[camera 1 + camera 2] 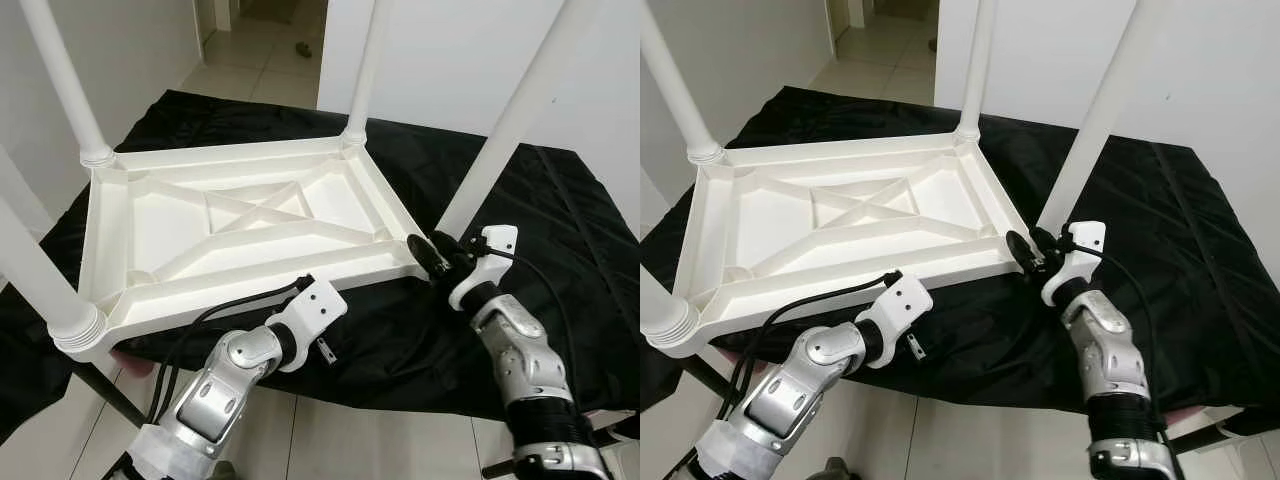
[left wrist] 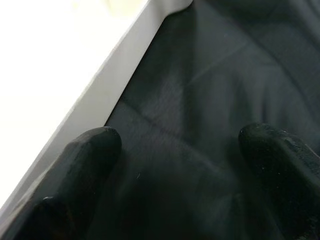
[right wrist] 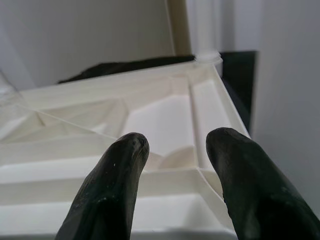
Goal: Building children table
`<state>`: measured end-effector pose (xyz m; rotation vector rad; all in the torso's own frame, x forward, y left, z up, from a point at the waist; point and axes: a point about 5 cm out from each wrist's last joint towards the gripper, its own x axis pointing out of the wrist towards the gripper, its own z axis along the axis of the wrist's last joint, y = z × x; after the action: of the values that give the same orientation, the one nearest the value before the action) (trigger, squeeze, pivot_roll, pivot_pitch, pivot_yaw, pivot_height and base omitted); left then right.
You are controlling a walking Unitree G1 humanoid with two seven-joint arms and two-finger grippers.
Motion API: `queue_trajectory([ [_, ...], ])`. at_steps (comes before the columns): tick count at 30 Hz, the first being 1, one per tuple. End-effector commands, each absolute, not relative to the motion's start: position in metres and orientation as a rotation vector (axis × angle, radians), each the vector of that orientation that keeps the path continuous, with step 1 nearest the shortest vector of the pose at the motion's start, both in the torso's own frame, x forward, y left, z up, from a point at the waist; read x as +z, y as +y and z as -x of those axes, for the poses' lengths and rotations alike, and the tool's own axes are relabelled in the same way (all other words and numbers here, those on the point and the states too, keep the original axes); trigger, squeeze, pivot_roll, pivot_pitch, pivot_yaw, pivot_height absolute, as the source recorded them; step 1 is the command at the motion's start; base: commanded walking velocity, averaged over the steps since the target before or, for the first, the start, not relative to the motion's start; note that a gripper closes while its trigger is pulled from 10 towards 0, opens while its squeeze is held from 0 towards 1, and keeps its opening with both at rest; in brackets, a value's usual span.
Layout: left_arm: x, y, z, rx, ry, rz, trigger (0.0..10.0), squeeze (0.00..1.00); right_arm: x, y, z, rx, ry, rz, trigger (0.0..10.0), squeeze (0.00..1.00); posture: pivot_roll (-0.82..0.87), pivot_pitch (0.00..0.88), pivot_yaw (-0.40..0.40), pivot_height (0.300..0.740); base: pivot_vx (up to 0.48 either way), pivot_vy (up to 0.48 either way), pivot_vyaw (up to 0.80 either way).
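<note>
the white table top [image 1: 250, 225] lies upside down on a black cloth [image 1: 560, 230], ribs facing up, with four white legs standing out of its corners. the near-right leg [image 1: 520, 105] rises at a slant from the corner just by the right gripper [image 1: 425, 255], and it looks less settled than the far-right leg [image 1: 368, 65].

right gripper is up at that near-right corner, fingers [image 3: 112, 187] spread apart with nothing between them, pointing across the ribbed underside. left gripper [image 2: 175, 170] sits low at the near long edge of the table top, its fingers also parted and empty, over the cloth and right alongside the white rim.

now the risks. if that slanted leg isn't fully seated, a nudge from the right wrist could tip it out of its socket. the near-left corner [image 1: 75, 330] hangs past the edge of the support, so a push on the rim from the left gripper could slide the whole piece on the slick cloth, or drag the cloth with it.
</note>
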<state>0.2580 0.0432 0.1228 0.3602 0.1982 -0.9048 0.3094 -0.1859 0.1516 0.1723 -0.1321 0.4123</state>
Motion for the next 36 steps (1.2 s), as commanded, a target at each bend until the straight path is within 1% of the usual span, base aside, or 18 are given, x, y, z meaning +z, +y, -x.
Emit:
queue_trajectory([
  [1,0.124,0.050,-0.266,-0.713,0.176,-0.373,10.0,0.00,0.152,-0.180,-0.304,0.442,-0.153,-0.185,10.0,0.00,0.05,0.041,-0.053,0.740,0.000,0.000,0.00],
  [3,0.131,0.049,-0.266,-0.702,0.140,-0.348,10.0,0.00,0.149,-0.170,-0.295,0.476,-0.160,-0.198,10.0,0.00,0.05,0.044,-0.053,0.740,0.000,0.000,0.00],
  [12,0.142,0.051,-0.267,-0.701,0.097,-0.315,10.0,0.00,0.140,-0.165,-0.285,0.481,-0.137,-0.221,10.0,0.00,0.04,0.051,-0.051,0.740,0.000,0.000,0.00],
  [13,0.143,0.055,-0.269,-0.683,0.095,-0.309,10.0,0.00,0.136,-0.162,-0.276,0.487,-0.124,-0.243,10.0,0.00,0.04,0.053,-0.052,0.740,0.000,0.000,0.00],
  [17,0.143,0.057,-0.271,-0.665,0.092,-0.304,10.0,0.00,0.135,-0.160,-0.272,0.490,-0.118,-0.254,10.0,0.00,0.04,0.053,-0.051,0.740,0.000,0.000,0.00],
  [20,0.137,0.064,-0.282,-0.577,0.123,-0.328,10.0,0.00,0.138,-0.155,-0.267,0.494,-0.126,-0.267,10.0,0.00,0.03,0.051,-0.052,0.740,0.000,0.000,0.00],
  [26,0.129,0.071,-0.293,-0.505,0.164,-0.352,10.0,0.00,0.141,-0.147,-0.266,0.499,-0.135,-0.282,10.0,0.00,0.02,0.046,-0.050,0.740,0.000,0.000,0.00],
  [30,0.118,0.080,-0.302,-0.433,0.236,-0.371,10.0,0.00,0.144,-0.143,-0.266,0.494,-0.146,-0.297,10.0,0.00,0.01,0.035,-0.054,0.740,0.000,0.000,0.00],
  [33,0.118,0.081,-0.305,-0.437,0.227,-0.377,10.0,0.00,0.145,-0.142,-0.267,0.489,-0.144,-0.303,10.0,0.00,0.01,0.031,-0.058,0.740,0.000,0.000,0.00],
  [36,0.122,0.079,-0.307,-0.468,0.202,-0.344,10.0,0.00,0.143,-0.140,-0.266,0.493,-0.137,-0.304,10.0,0.00,0.01,0.028,-0.058,0.740,0.000,0.000,0.00],
])
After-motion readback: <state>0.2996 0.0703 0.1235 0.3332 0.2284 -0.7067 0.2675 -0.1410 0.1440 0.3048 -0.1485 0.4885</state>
